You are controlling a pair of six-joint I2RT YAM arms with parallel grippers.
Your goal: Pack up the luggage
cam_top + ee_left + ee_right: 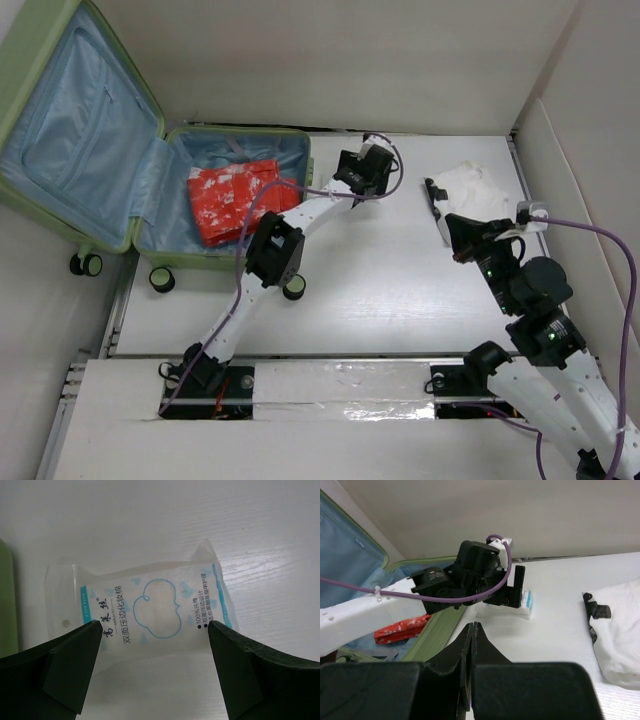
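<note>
Left wrist view: left end effector (155,645) spread over a cotton-pad packet (150,615); right wrist view: right end effector (472,630) pressed together.

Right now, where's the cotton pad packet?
The cotton pad packet lies flat on the table, between the open left gripper's fingers, just right of the luggage.

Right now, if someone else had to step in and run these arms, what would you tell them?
Left gripper: open, jaws either side of a cotton pad packet lying on the table beside the luggage; not gripped.
Right gripper: shut, empty.
Luggage: open at far left, a red patterned packet already inside.
Left to pack: the cotton pad packet, and a white cloth bundle with a black clip on the table's right side.
</note>
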